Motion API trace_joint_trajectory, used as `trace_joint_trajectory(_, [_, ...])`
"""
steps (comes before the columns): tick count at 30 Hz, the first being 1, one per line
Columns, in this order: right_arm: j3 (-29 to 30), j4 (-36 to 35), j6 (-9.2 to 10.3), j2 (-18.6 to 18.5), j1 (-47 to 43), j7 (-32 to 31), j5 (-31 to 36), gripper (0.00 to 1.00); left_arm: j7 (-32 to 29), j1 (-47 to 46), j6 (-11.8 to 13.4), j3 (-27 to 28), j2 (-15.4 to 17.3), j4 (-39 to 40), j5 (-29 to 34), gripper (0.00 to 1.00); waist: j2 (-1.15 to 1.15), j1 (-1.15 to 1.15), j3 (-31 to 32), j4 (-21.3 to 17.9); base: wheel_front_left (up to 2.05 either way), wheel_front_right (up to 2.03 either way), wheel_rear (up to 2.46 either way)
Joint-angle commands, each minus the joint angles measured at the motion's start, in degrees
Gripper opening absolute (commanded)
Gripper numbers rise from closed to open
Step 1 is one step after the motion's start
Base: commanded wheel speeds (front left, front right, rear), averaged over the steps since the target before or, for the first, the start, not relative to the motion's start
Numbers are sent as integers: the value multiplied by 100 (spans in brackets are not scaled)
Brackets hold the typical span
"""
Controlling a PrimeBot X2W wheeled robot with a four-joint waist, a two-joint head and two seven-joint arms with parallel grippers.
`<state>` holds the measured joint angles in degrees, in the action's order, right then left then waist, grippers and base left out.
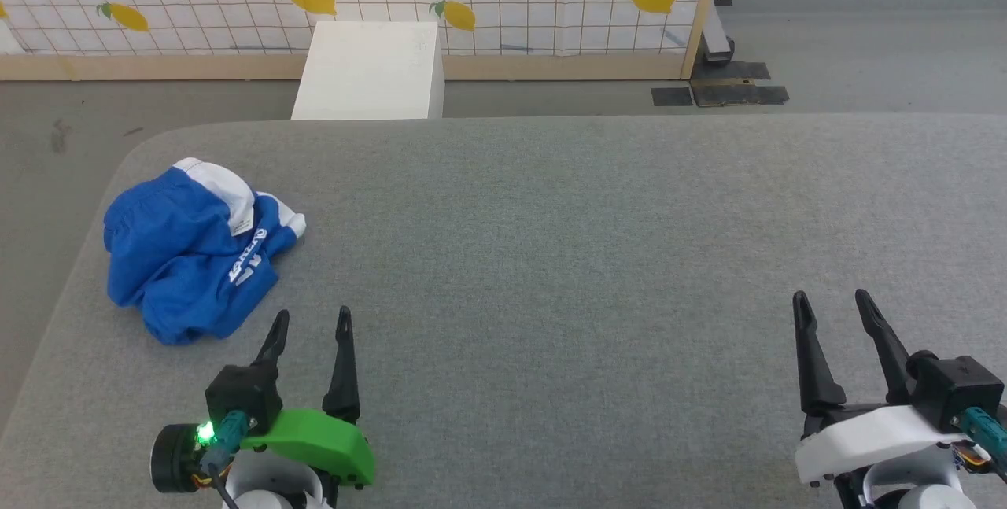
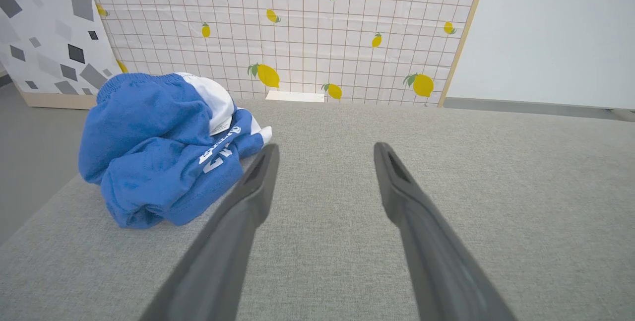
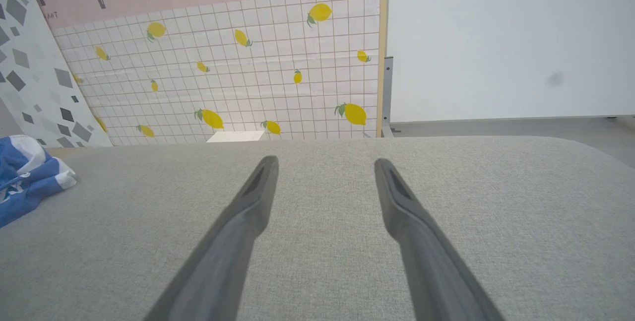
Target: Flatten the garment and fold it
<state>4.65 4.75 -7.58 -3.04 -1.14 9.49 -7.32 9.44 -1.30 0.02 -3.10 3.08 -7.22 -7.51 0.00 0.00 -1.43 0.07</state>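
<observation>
Blue shorts (image 1: pixel 193 253) with white panels and white lettering, crumpled in a heap at the grey table's (image 1: pixel 551 257) left edge. Left gripper (image 1: pixel 311 320) just beside them and right gripper (image 1: pixel 832 300) well apart, both spread, empty.

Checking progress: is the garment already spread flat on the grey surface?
No, the garment lies crumpled in a heap near the left edge of the grey surface.
</observation>
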Motion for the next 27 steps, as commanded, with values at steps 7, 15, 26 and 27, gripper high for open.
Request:
trace_joint_trajectory(7, [54, 90, 6, 11, -8, 135, -108, 100, 142, -134, 1, -29, -15, -79, -148, 100, 0, 0, -18, 29, 0, 0, 0])
trace_joint_trajectory(15, [52, 176, 7, 12, 26, 229, -145, 100, 235, -157, 8, -48, -16, -153, -219, 100, 0, 0, -14, 123, 0, 0, 0])
trace_joint_trajectory(26, [56, 256, 8, 14, 39, 360, -117, 100, 366, -205, 46, -1, -17, -227, -288, 100, 0, 0, -70, 803, 0, 0, 0])
trace_joint_trajectory(27, [46, 265, 8, 14, 42, 373, -111, 100, 379, -205, 44, 16, -18, -236, -292, 100, 0, 0, -79, 907, 0, 0, 0])
